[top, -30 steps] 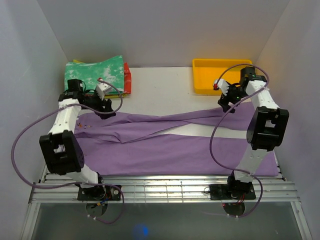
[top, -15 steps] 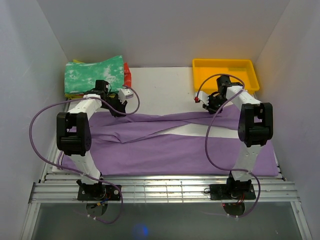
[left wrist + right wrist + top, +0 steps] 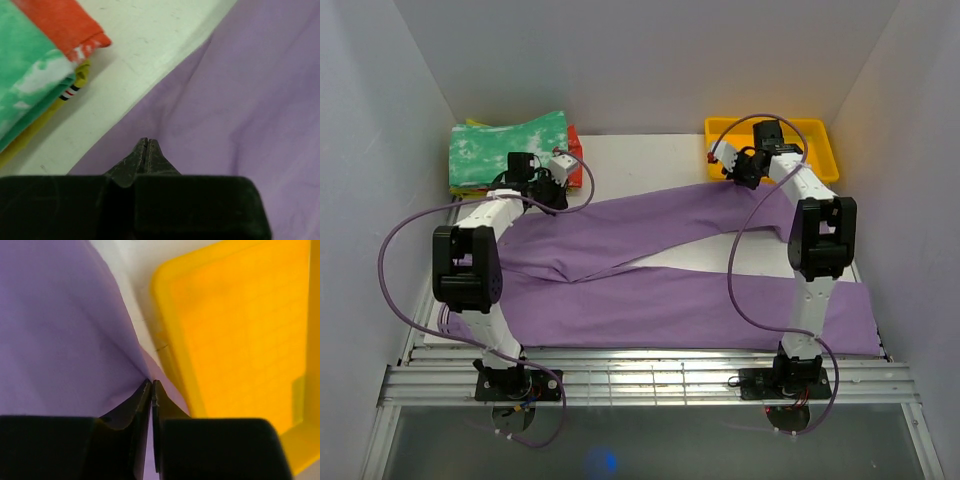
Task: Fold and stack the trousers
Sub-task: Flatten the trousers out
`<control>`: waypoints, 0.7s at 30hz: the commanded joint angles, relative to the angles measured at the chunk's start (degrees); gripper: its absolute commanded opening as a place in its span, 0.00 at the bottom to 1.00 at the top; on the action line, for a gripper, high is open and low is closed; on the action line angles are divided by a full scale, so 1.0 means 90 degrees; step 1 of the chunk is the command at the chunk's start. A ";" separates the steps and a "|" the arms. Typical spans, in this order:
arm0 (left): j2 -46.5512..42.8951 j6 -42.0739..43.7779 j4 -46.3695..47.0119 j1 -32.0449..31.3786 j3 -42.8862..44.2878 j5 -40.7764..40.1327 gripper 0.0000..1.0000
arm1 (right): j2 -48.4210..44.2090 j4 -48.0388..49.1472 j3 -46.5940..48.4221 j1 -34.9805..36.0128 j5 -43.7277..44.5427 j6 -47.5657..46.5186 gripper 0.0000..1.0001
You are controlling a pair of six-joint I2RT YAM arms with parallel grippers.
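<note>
no readable text, brand names or numbers anywhere tbh, closest thing to a label is a tiny striped tab [image 3: 70,93] on the edge of the folded garment stack [image 3: 30,75], just stripes, no letters on it

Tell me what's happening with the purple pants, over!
Left gripper, right gripper both shut on trousers' far edge. Trousers spread out, not yet folded. Tray and clothes pile close by, not blocking.

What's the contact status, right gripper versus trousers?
Touching. Right wrist view shows the right gripper shut, with a fold of the trousers pinched between its fingertips.
</note>
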 commanded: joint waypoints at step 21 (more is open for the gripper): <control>-0.2153 0.0090 -0.2508 -0.0030 -0.0752 0.0418 0.77 | -0.1104 -0.0476 -0.1847 -0.1111 0.1444 0.0469 0.59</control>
